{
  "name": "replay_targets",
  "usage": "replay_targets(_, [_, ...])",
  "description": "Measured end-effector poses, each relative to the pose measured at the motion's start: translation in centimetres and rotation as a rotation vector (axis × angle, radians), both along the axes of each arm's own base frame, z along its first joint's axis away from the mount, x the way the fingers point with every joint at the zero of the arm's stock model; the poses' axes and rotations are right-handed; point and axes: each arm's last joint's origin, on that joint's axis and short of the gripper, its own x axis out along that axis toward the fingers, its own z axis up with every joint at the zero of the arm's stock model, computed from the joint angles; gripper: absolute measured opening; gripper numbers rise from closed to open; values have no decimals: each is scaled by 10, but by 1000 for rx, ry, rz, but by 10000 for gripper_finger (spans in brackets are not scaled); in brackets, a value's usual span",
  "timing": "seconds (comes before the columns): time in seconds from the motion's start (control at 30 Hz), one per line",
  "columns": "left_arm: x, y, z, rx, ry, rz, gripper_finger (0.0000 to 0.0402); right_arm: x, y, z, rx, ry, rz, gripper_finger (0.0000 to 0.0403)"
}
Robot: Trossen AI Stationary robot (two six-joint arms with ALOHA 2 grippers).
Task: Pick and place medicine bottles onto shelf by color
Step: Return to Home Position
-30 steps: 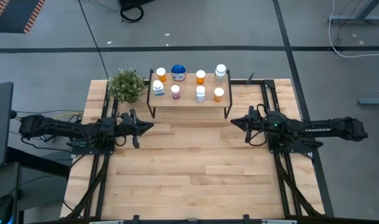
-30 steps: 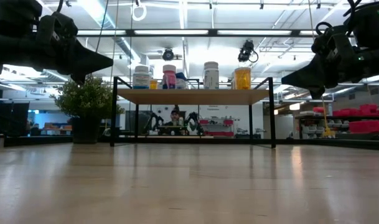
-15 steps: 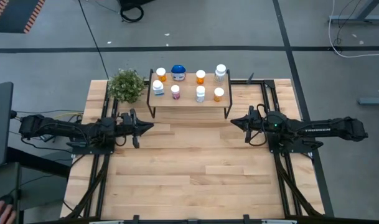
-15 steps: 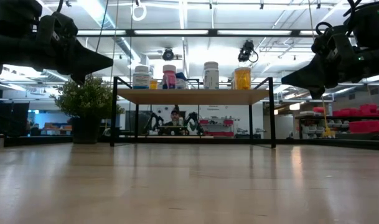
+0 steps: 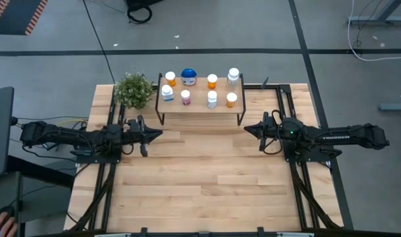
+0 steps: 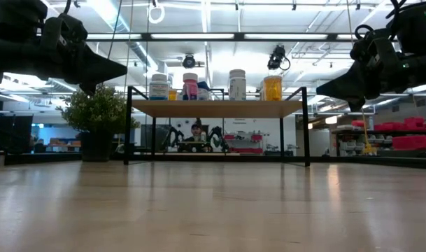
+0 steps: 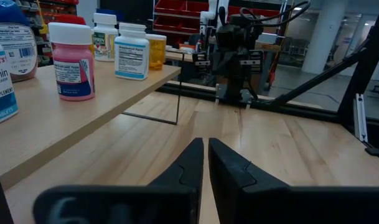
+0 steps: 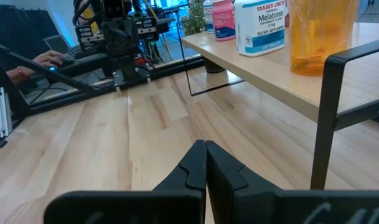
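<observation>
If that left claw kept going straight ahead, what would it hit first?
Probably the right gripper, facing it across bare tabletop. The left gripper seems to point just past the front legs of the shelf, though depth is unclear.

grey floor [image 5: 220,26] crossed by dark tape lines [image 5: 187,51], an orange-and-black hazard strip [image 5: 34,16] at its far left corner, loose cables [image 5: 378,52] at far right; bright ceiling lights [image 6: 207,17] overhead, red bins [image 6: 408,142] on racks in the room behind

Black jointed left arm [image 5: 68,137], right arm [image 5: 338,138] (white lettering), wedge-shaped pincer fingers [image 7: 189,165]
</observation>
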Motion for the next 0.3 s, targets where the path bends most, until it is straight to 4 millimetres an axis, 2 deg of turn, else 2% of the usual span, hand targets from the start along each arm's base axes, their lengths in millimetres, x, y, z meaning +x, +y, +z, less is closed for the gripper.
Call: replay_targets(0.3, [0,0,0,0,0,0,31,0,0,0,0,0,0,8])
